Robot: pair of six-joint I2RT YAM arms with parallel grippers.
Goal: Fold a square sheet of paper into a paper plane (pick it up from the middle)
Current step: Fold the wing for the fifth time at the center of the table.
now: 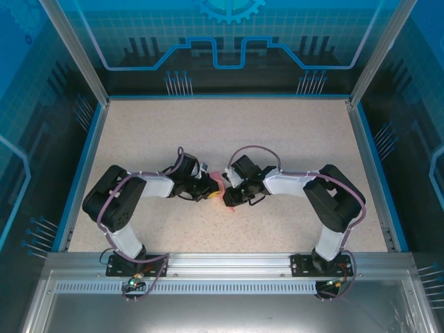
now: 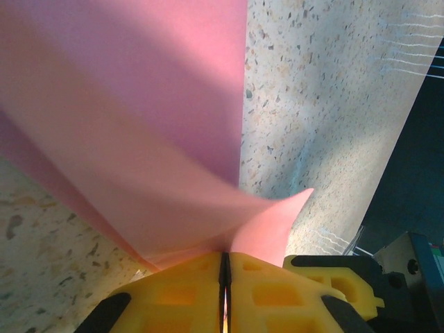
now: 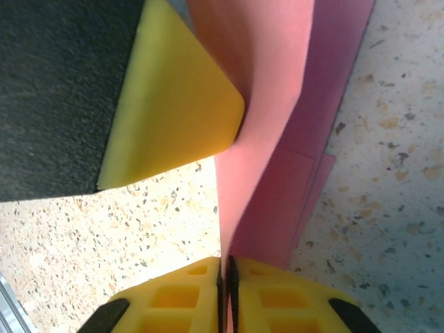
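Left fingers (image 2: 182, 291), right fingers (image 3: 182, 300) both closed, seemingly pinching pink sheet (image 2: 139, 104).

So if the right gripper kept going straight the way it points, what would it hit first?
The right gripper is shut on the paper, which runs on ahead of it. Just beyond, it would probably meet a yellow finger of the left gripper, slightly off to one side; depth is hard to judge.
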